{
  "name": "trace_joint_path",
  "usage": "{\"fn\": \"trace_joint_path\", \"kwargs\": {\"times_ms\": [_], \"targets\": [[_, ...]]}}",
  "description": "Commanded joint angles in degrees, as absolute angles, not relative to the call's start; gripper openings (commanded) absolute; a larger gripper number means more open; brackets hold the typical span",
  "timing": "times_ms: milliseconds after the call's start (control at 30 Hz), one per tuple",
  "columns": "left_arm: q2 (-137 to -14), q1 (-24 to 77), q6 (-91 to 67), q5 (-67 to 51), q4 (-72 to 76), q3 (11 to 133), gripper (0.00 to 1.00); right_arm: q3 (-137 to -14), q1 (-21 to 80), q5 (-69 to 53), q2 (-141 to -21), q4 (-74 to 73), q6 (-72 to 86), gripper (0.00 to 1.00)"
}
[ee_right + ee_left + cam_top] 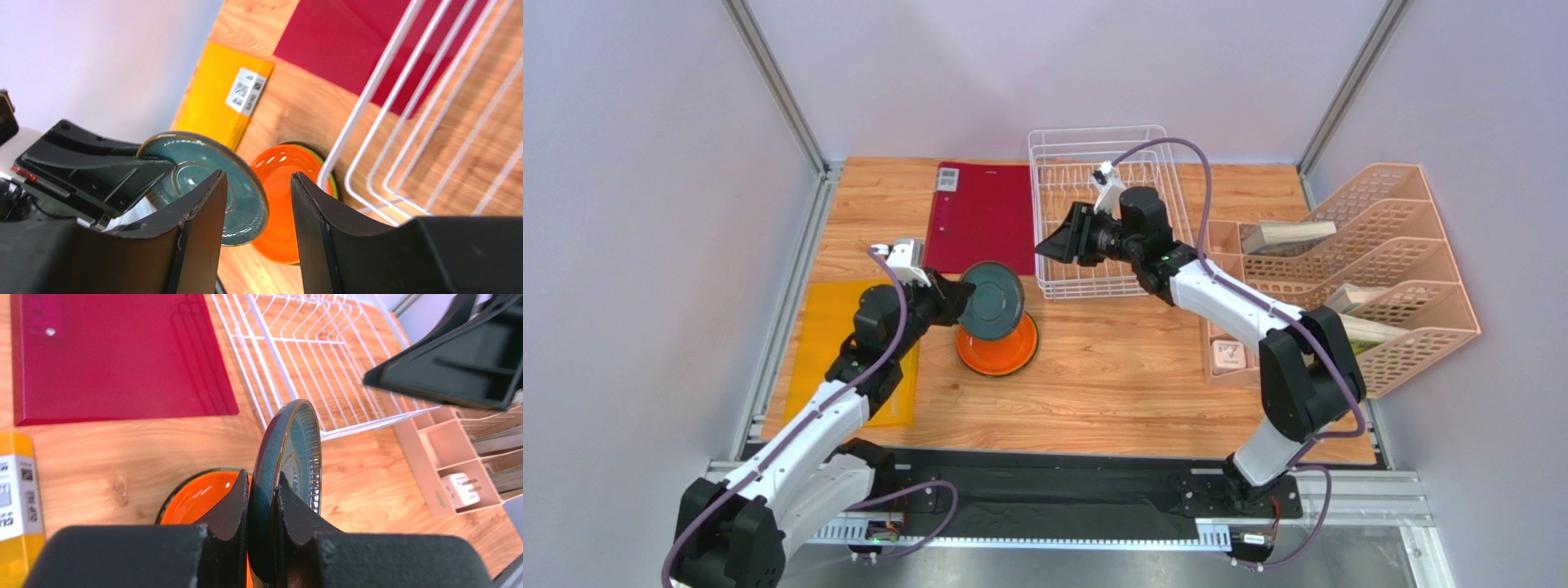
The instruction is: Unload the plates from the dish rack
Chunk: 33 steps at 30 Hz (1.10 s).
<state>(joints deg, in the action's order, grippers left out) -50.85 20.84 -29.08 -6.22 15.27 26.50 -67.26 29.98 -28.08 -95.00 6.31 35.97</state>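
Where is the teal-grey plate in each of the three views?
Top external: teal-grey plate left of centre, held by the left gripper.
Left wrist: bottom centre, seen edge-on.
Right wrist: lower left of centre.
Shared landmark: the orange plate.

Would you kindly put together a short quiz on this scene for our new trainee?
1. Which plate is the left gripper shut on? A dark red plate; B teal-grey plate; C lime green plate.
2. True or false: the right gripper is gripping a plate.
3. Fill in: the held plate hangs over the ____ plate.
Key: 1 B; 2 false, it is open and empty; 3 the orange plate.
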Motion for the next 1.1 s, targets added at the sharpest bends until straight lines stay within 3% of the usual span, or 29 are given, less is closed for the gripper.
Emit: {"fn": "trace_joint_path", "kwargs": {"times_ms": [0, 1067], "targets": [[-48.60, 20.92, -27.86, -5.01, 14.77, 26.19, 0.00, -67.94, 29.27, -23.12, -89.75, 4.05, 32.00, 0.47], [-61.78, 20.92, -30.67, -4.04, 19.68, 21.97, 0.00, -65.22, 24.17, -21.89, -87.10, 3.08, 29.79, 0.46]]}}
